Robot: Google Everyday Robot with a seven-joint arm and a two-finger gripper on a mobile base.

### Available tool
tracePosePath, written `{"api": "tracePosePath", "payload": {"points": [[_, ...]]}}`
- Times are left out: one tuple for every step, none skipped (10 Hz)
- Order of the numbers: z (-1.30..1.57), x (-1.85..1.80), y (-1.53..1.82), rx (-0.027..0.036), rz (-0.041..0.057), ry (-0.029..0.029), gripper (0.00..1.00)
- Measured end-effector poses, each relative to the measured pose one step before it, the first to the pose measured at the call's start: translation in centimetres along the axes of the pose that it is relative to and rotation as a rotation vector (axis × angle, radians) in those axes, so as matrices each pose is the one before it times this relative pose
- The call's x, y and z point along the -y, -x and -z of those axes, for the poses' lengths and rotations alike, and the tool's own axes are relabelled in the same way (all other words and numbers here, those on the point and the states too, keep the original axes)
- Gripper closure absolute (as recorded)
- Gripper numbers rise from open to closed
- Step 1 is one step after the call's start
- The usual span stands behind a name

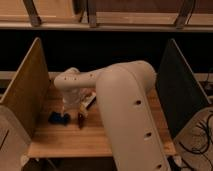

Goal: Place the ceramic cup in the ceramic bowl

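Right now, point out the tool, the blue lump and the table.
tool [76,109]: camera view, its lower end, hanging over the table near the blue lump.
blue lump [57,118]: camera view, its middle.
table [70,142]: camera view, bare front wood.

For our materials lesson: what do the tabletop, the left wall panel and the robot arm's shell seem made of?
The tabletop: likely wood, light tan, matte. The left wall panel: perhaps particleboard, speckled tan, matte. The arm shell: apparently moulded plastic, smooth off-white, soft sheen. The gripper hangs low over the tabletop beside a small blue item.
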Motion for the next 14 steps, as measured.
{"api": "tracePosePath", "payload": {"points": [[1.427,-0.43,0.033,0.03608,0.00855,-0.02083,0.23],[1.286,-0.527,0.149,0.03161,0.01146,-0.00937,0.23],[1.199,-0.247,0.558,0.03146,0.00812,-0.00037,0.23],[1.067,-0.121,0.909,0.03121,0.00532,0.00542,0.23],[1.197,-0.162,1.328,0.03403,0.0115,0.01607,0.23],[1.407,-0.079,1.675,0.04067,0.00678,0.02568,0.23],[1.307,0.149,1.465,0.03499,-0.00014,0.01861,0.23],[1.031,0.21,1.028,0.02398,-0.00272,0.00969,0.23],[1.32,0.529,1.362,0.03234,-0.00766,0.00549,0.23],[0.728,0.892,0.92,0.01983,-0.01512,-0.00244,0.23],[0.502,1.2,0.839,0.01624,-0.02426,-0.00677,0.23],[0.13,1.581,0.57,0.00707,-0.0389,-0.01073,0.23],[0.117,1.974,0.572,0.00539,-0.0478,-0.01758,0.23],[-0.001,1.783,0.452,0.00159,-0.0366,-0.02042,0.23]]}}
